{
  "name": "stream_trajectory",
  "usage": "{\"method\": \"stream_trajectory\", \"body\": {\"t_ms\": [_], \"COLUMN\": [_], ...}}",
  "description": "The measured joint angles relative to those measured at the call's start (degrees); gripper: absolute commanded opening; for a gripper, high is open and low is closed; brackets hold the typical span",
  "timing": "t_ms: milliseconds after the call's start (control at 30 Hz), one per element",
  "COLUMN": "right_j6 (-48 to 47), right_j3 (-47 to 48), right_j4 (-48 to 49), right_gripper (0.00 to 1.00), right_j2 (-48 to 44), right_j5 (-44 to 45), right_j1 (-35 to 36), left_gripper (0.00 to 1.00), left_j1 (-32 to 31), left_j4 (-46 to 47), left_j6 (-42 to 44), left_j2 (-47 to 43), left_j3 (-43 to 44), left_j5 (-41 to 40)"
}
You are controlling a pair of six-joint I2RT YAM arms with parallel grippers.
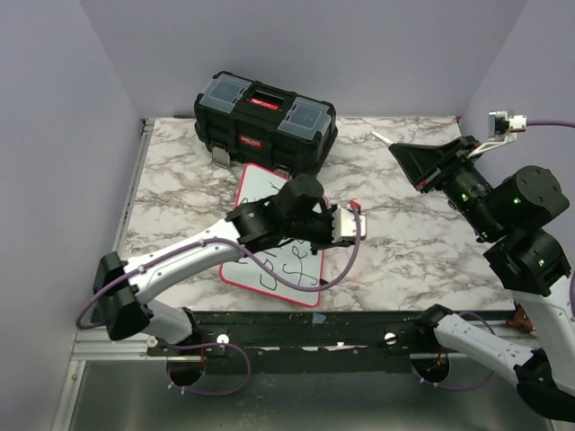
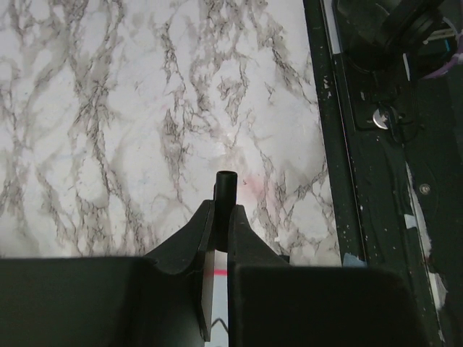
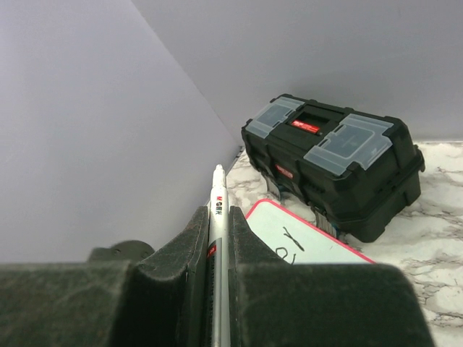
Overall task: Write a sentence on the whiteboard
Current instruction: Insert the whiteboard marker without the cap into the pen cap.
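Top external view: found whiteboard (image 1: 254,187) lying flat on marbled table (image 1: 404,242), just in front of black toolbox (image 1: 265,117), partly hidden beneath left arm (image 1: 207,251). Noted sentence (image 1: 292,265) as black letters on the near part of the board, with more strokes at the far end; not legible from here. Left wrist view: observed left gripper (image 2: 223,213) clamped tight on short black cap (image 2: 226,184), over the table just beside the board. Right wrist view: observed right gripper (image 3: 219,231) pinching thin white marker pen (image 3: 218,206), held high and well apart from the board, white end pointing toward the toolbox. Judged step in hand: capping the pen, with lettering seemingly set down. Recommend lifting left arm straight up before any sideways travel, to spare the ink and keep purple cable (image 1: 341,269) off it. Recommend lining cap mouth and pen end on one axis, closing slowly, keeping both grips firm. Cannot tell which pen end carries the nib; confirm before pressing.
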Motion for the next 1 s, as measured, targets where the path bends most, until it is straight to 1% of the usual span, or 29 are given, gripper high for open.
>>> {"method": "stream_trajectory", "body": {"t_ms": [133,233,333,467,567,767,1000], "right_j6": [0.0,0.0,0.0,0.0,0.0,0.0,-0.1], "right_j3": [0.3,0.5,0.4,-0.1,-0.8,-4.7,-8.0], "right_j4": [-0.3,-0.4,-0.6,-0.8,-0.8,-1.4,-1.7], "right_gripper": [0.01,0.01,0.01,0.01,0.01,0.01,0.01], "right_j2": [0.7,1.4,2.5,4.7,6.7,9.6,10.4], "right_j5": [-3.4,-6.9,-11.3,-18.3,-23.5,-32.1,-38.5], "right_j1": [0.0,0.0,0.0,0.0,0.0,0.0,0.0], "left_gripper": [0.00,0.00,0.00,0.00,0.00,0.00,0.00], "left_j1": [2.9,6.2,8.6,10.5,12.3,15.4,17.0], "left_j4": [-0.8,-1.4,-1.1,0.3,1.1,6.5,10.4], "left_j6": [-0.4,-0.5,-0.5,-0.7,-1.0,-2.7,-4.3], "left_j2": [-8.9,-16.5,-21.7,-28.0,-30.6,-34.8,-35.6], "left_j3": [-4.0,-7.3,-10.1,-16.0,-18.4,-23.1,-26.0], "left_j5": [0.0,0.1,0.1,-0.3,-0.3,-0.9,-1.4]}}
